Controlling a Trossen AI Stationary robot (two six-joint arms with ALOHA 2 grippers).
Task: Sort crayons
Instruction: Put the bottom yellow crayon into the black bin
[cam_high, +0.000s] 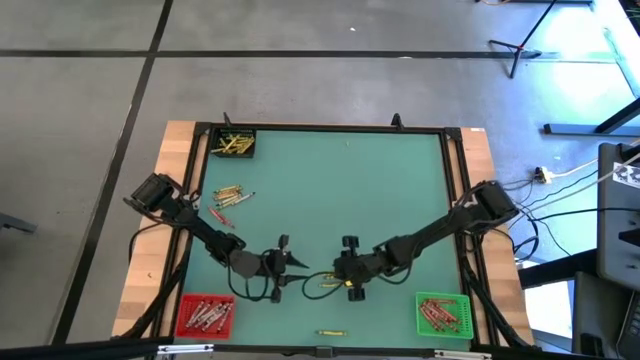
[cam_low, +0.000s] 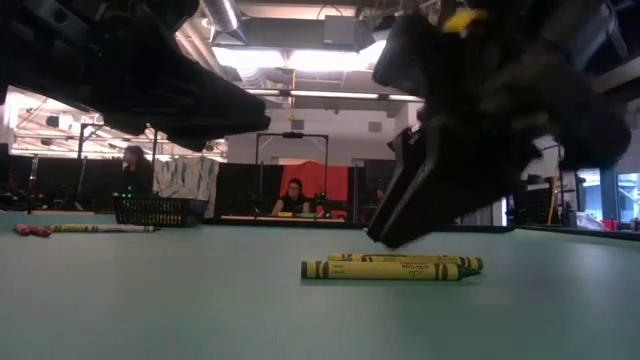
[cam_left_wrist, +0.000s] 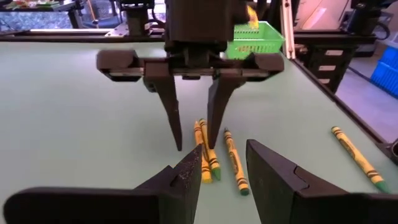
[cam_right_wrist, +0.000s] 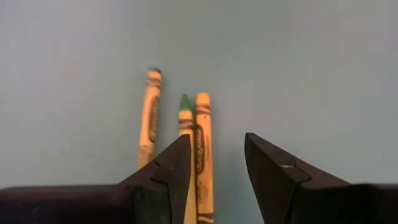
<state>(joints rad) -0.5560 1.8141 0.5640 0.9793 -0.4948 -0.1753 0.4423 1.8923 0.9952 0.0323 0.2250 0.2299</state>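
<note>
Judging by the filled red bin (cam_high: 204, 315), green bin (cam_high: 442, 314) and black bin (cam_high: 232, 144), we are partway: the right gripper (cam_left_wrist: 193, 134), jaws apart and empty, hangs over 3 crayons (cam_left_wrist: 214, 155), the left gripper (cam_left_wrist: 222, 180) is parted a little less, and a loose cluster (cam_high: 230, 196) waits.

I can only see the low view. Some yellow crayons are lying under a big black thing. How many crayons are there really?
Observer: There are three crayons lying side by side. The left wrist view shows them all.
Operator: Is the black thing grabbing one?
Observer: No. That is the right gripper. Its fingers point down over the crayons. They are open and hold nothing.
Operator: Where do the yellow ones go?
Observer: Probably the black bin. The high view shows it in the far left corner with yellow crayons already inside.
</note>
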